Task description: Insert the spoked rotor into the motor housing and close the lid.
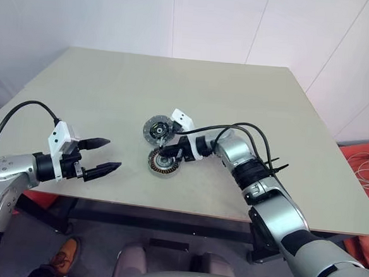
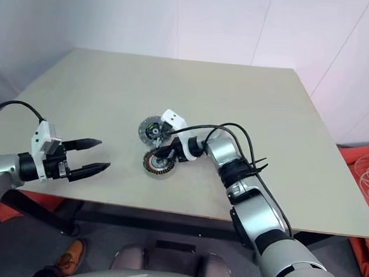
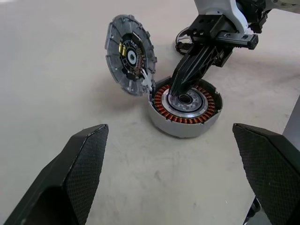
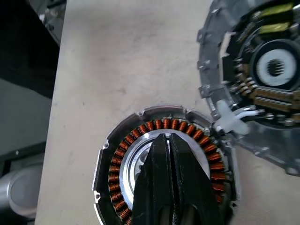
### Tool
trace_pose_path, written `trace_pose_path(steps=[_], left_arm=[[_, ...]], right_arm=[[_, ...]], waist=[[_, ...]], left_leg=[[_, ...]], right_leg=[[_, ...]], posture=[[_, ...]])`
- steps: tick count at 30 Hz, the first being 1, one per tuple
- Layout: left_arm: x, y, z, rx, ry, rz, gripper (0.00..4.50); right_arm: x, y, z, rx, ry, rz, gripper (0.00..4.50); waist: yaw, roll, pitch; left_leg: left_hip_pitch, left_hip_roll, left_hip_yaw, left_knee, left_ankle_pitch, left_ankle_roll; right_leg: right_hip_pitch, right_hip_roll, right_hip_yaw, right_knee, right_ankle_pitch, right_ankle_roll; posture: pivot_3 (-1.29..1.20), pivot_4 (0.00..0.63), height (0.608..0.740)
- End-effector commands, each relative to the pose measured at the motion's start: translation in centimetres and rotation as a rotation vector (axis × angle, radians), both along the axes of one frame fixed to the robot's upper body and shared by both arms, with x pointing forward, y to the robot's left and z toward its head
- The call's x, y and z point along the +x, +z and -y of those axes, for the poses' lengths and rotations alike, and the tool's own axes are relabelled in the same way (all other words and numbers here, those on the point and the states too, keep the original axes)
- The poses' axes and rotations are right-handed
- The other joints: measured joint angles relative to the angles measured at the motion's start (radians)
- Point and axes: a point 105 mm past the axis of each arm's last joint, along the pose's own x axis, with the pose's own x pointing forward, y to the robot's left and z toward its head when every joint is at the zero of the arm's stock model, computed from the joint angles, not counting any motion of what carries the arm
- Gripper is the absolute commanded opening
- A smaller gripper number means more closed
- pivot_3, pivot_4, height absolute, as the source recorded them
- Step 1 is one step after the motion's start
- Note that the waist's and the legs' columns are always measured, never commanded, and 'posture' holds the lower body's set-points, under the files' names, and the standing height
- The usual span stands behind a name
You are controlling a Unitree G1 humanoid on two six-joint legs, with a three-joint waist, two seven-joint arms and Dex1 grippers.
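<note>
Motor housing (image 3: 185, 108) sits near table (image 1: 111, 95) centre w/ copper coils up; lid (image 3: 130, 54) tilted, propped against its rim, dark face showing. Rotor (image 3: 186, 41) prob. the dark wheel behind R arm. L gripper (image 1: 101, 155) spread wide, empty, well apart. R gripper (image 4: 168, 161) pinched closed, tips over housing's silvery centre.

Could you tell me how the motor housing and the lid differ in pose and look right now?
The motor housing lies flat on the table; the lid stands tilted on its edge beside it. The motor housing shows a ring of copper windings around a silvery centre; the lid shows a dark face with small yellowish and white parts. The shut right gripper dips into the motor housing, not the lid. Both are round, similar in size, with grey metal rims.
</note>
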Motion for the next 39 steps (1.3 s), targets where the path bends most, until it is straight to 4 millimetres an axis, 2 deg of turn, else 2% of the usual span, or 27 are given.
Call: trace_pose_path(steps=[1,9,13,15,17,21,25,29,32,39], left_arm=[[0.2,1.2,0.0,0.007,-0.009,0.045,4.50],[0.0,1.5,0.0,-0.001,-0.004,0.046,4.50],[-0.1,1.4,0.0,-0.002,-0.002,0.043,4.50],[-0.1,1.4,0.0,-0.005,-0.002,0.040,4.50],[-0.2,1.5,0.0,-0.006,-0.002,0.038,4.50],[-0.1,1.4,-0.1,-0.005,-0.001,0.037,4.50],[0.2,1.4,0.1,-0.007,-0.005,0.041,4.50],[0.1,1.4,0.2,-0.009,-0.007,0.042,4.50],[0.1,1.4,0.2,-0.009,-0.006,0.042,4.50],[0.0,1.3,0.2,-0.009,-0.004,0.039,4.50]], right_arm=[[0.4,3.1,-0.1,0.093,0.011,0.051,0.04],[-0.5,0.8,0.6,0.029,0.032,0.016,0.04],[-1.0,-2.0,1.0,-0.080,0.050,0.020,0.04],[-1.0,-2.6,1.0,-0.097,0.049,0.020,0.04],[-0.8,-2.5,0.8,-0.090,0.035,0.025,0.04],[-0.3,-0.6,0.4,-0.016,0.022,0.030,0.04],[-0.2,1.2,-0.1,0.062,0.016,0.026,0.04],[-0.1,2.2,-0.5,0.119,0.003,0.011,0.04],[0.0,2.3,-0.6,0.132,-0.001,-0.001,0.04],[-0.7,0.7,-0.4,0.069,0.029,-0.002,0.04]], waist=[[0.000,0.000,0.000],[0.000,0.000,0.000],[0.000,0.000,0.000],[0.000,0.000,0.000],[-0.001,0.000,0.000],[-0.001,0.000,0.000],[0.000,0.000,0.000],[0.000,0.000,0.000],[0.000,0.000,0.000],[0.000,0.000,0.000]], left_leg=[[0.000,0.000,0.000,0.000,0.000,0.000],[0.000,0.000,0.000,0.000,0.000,0.000],[0.000,0.000,0.000,0.000,0.000,0.000],[0.001,0.000,0.000,0.000,0.000,0.000],[0.003,0.000,0.000,0.000,0.000,0.000],[0.005,0.000,0.000,0.000,0.000,0.000],[0.004,0.000,0.000,0.000,0.000,0.000],[0.003,0.000,0.000,0.000,0.000,0.000],[0.001,0.000,0.000,0.000,0.000,0.000],[0.000,0.000,0.000,0.000,0.000,0.000]], right_leg=[[0.000,0.000,0.000,0.000,0.000,0.000],[0.000,0.000,0.000,0.000,0.000,0.000],[0.000,0.000,0.000,0.000,0.000,0.000],[0.000,0.000,0.000,0.000,0.000,0.000],[0.002,0.000,0.000,0.000,0.000,0.001],[0.004,0.000,0.000,0.000,-0.003,0.006],[0.003,0.000,0.000,0.000,-0.001,0.002],[0.002,0.000,0.000,0.000,0.000,0.000],[0.001,0.000,0.000,0.000,0.000,0.000],[0.000,0.000,0.000,0.000,0.000,0.000]], posture=[[0.00,0.000,0.740],[0.00,0.000,0.740],[0.00,0.000,0.740],[0.00,0.000,0.740],[0.00,0.000,0.740],[0.00,0.000,0.740],[0.00,0.000,0.740],[0.00,0.000,0.740],[0.00,0.000,0.740],[0.00,0.000,0.740]])
